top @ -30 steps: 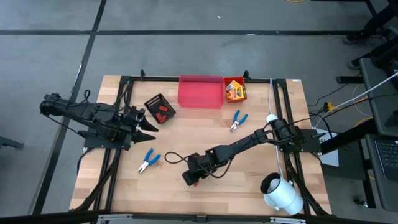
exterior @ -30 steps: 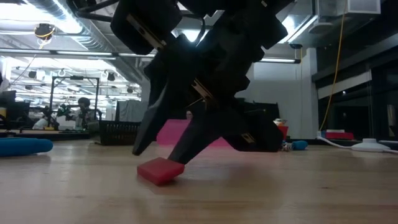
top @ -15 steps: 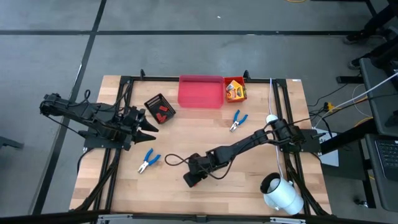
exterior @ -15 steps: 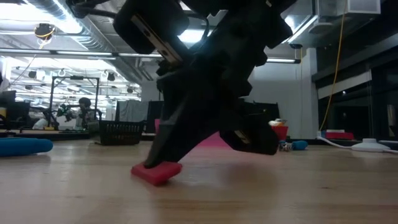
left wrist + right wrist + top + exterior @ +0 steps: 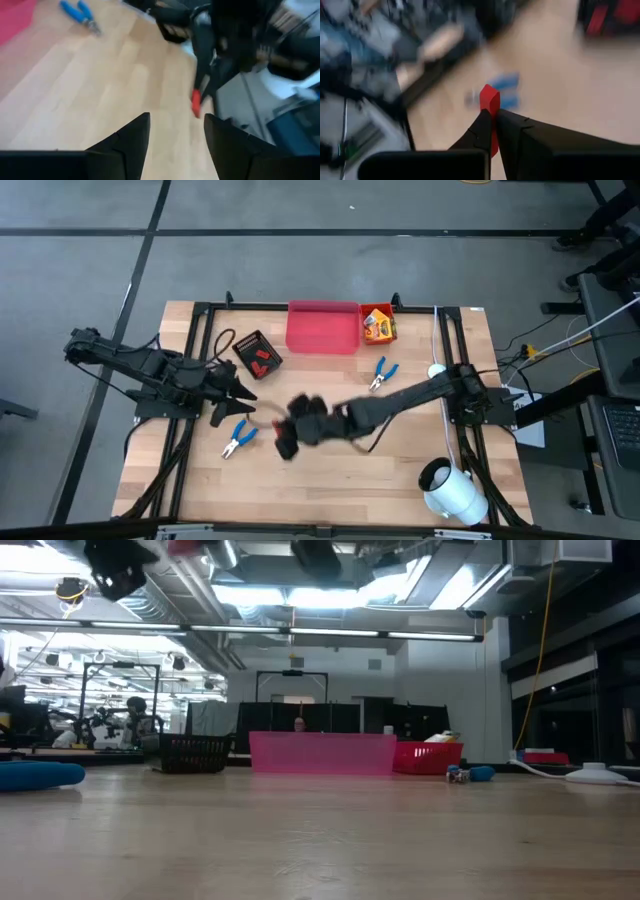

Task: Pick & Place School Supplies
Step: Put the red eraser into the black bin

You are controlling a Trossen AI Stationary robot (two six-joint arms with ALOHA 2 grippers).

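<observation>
The right gripper (image 5: 492, 125) is clamped on a red piece (image 5: 489, 100), held above the bare table (image 5: 400, 470) centre, clear of every edge. The left gripper (image 5: 172, 132), fingers spread and empty, waits left. Blue-handled pliers (image 5: 238, 438) lie near-left.

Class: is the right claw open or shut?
Shut: the right claw pinches a red piece between its fingers.

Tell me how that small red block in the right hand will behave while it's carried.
The small red rectangular block looks stiff: it keeps its edges between the right hand's shut fingers. It seems light, lifted clear of the wooden table. Held only by its lower part, it might pivot or slip.
</observation>
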